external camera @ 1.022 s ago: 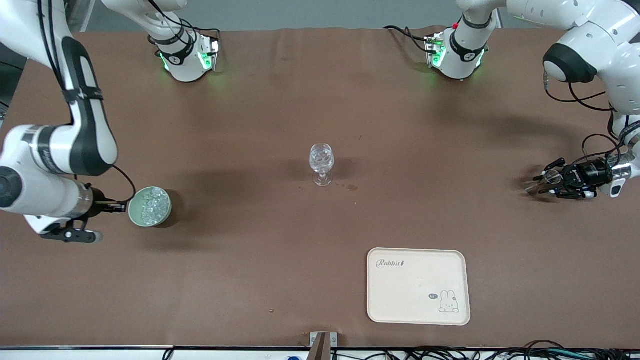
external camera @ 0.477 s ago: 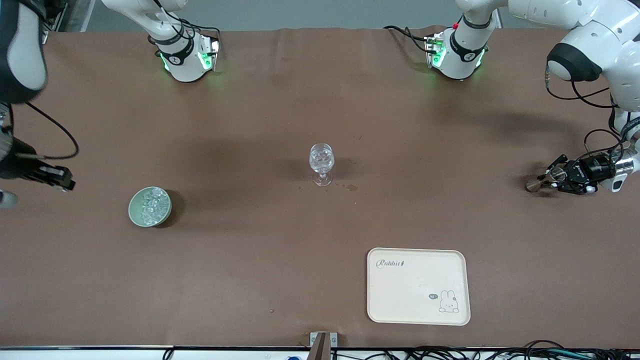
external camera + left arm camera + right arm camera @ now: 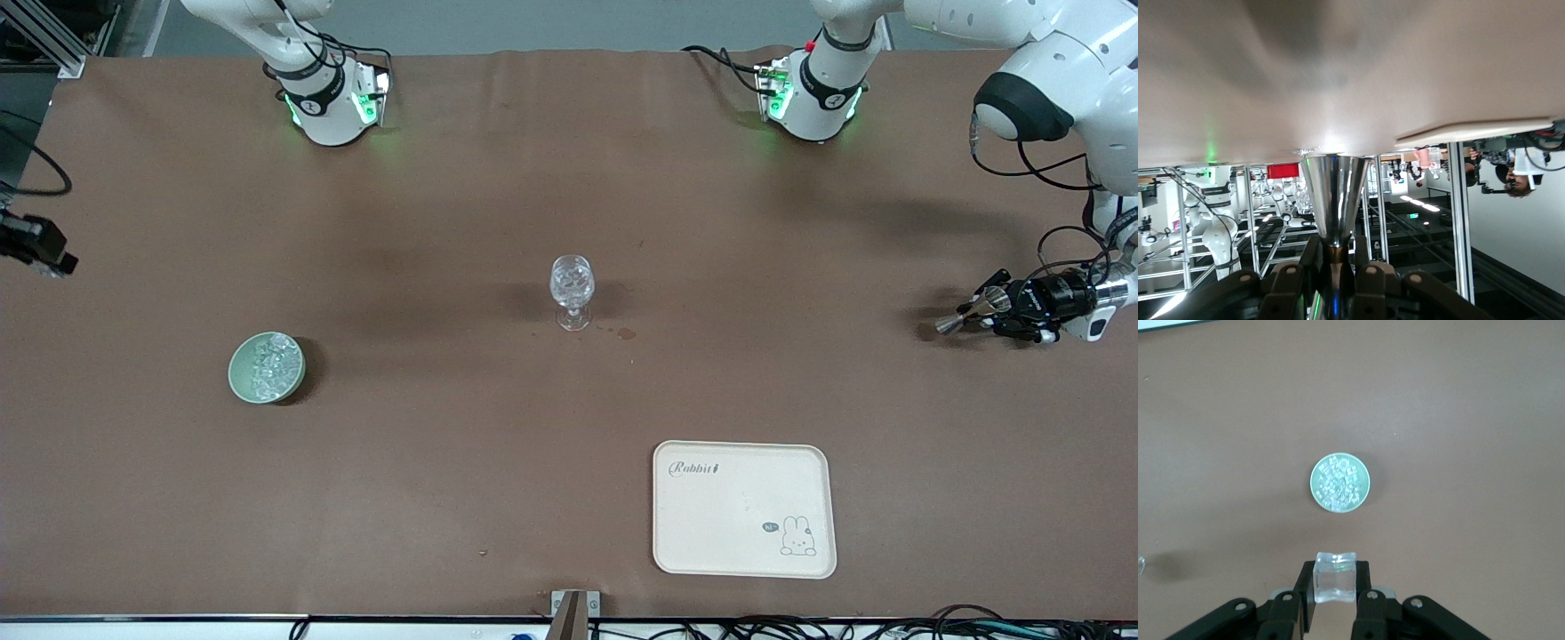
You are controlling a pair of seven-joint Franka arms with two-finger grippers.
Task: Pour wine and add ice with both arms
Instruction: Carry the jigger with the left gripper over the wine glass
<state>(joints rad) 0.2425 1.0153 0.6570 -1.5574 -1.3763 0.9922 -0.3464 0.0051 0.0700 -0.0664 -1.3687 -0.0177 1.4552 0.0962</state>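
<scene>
Your right gripper [image 3: 1336,600] is clamped on one ice cube [image 3: 1335,577], high over the right arm's end of the table, at the left edge of the front view. The green bowl [image 3: 267,367] of ice [image 3: 269,363] sits lower left of centre. Your left gripper [image 3: 994,308], at the right edge of the front view, is closed on a metal jigger [image 3: 962,314] held tipped sideways. The cut-pattern stemmed glass [image 3: 572,292] stands upright mid-frame, a small dark stain [image 3: 626,333] just beside its foot. The cream rabbit tray [image 3: 744,508] lies lower right near the table [image 3: 498,178] edge. Brown surface runs bare between these items.
</scene>
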